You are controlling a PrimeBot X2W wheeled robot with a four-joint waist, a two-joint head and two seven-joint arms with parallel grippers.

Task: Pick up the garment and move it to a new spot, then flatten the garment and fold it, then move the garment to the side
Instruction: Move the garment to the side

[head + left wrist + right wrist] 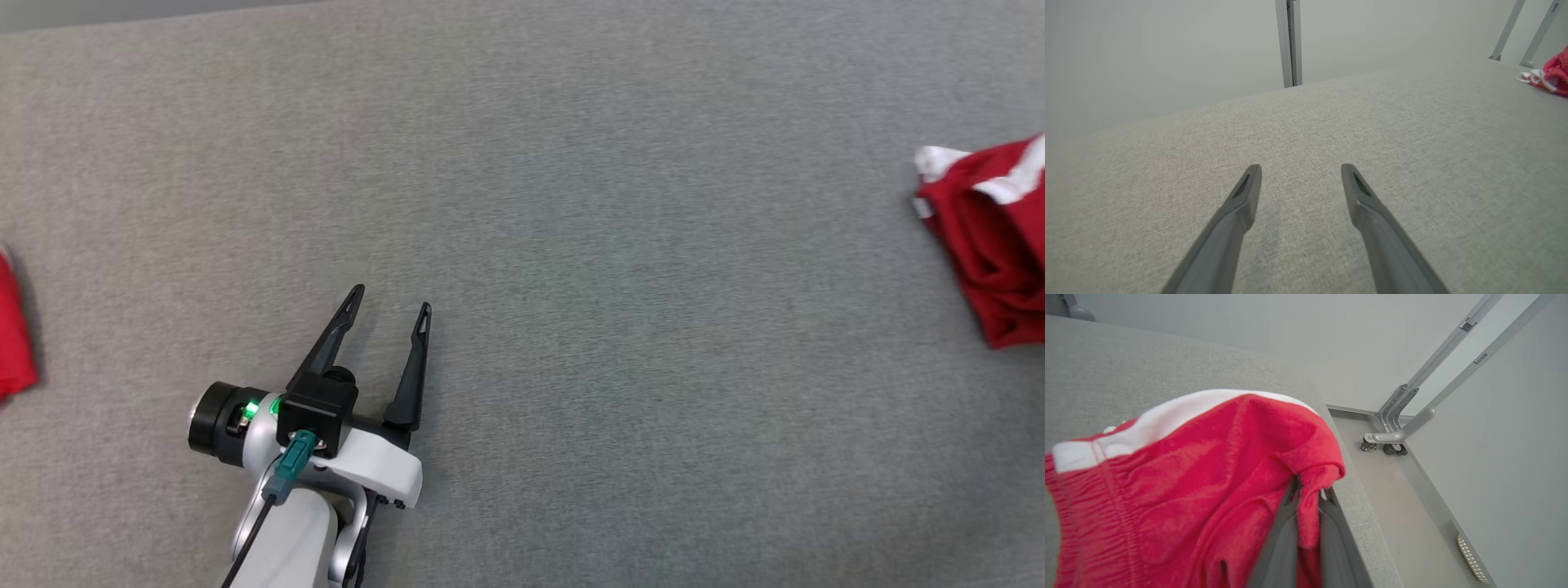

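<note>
Garment sits bunched at three o'clock on the table, our right jaws clamped on its fold; our left jaws stand wide at seven o'clock.

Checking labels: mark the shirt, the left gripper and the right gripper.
shirt (1188, 469): right wrist view, on its red body fabric.
left gripper (390, 300): head view, midway between its open fingertips.
right gripper (1311, 489): right wrist view, between fingertips shut on the shirt.

free: grey surface open across the middle | obstacles: garment bunched at right edge; red cloth at left edge
</note>
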